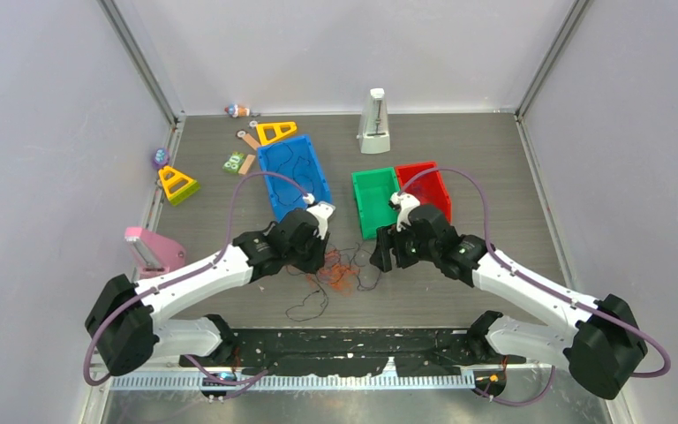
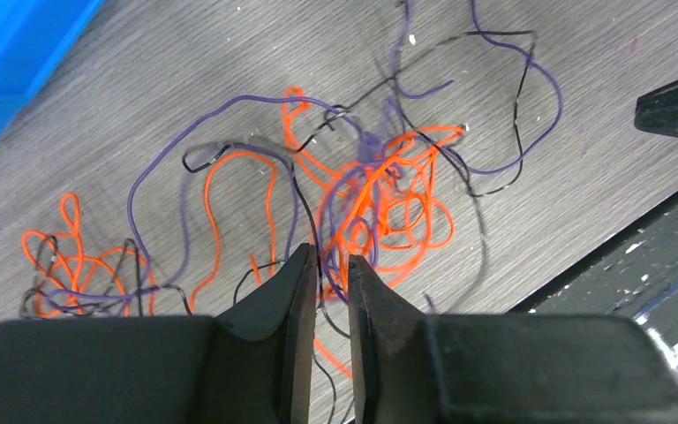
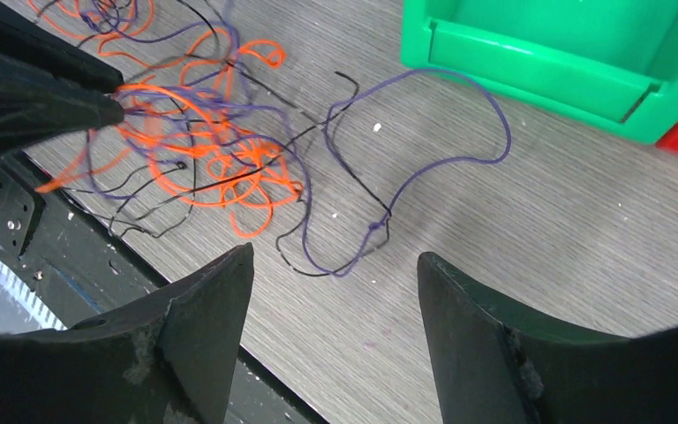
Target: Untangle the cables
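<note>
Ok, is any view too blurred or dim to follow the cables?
Top view: evenly lit, no glare, but the cables are too small to trace. Left wrist: several of them smeared and doubled by motion blur. Right wrist: they look crisp on the table, its own jaws dark and soft in the foreground.

The light is soft and even, and the cables [image 2: 380, 194] throw only faint shadows on the table [image 2: 583, 203]. In the left wrist view some strands look smeared.

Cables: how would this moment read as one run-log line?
cables: tangled orange, purple, black | left gripper: jaws a slit apart, strands between, grip unclear | right gripper: wide open, empty, near purple loop
</note>
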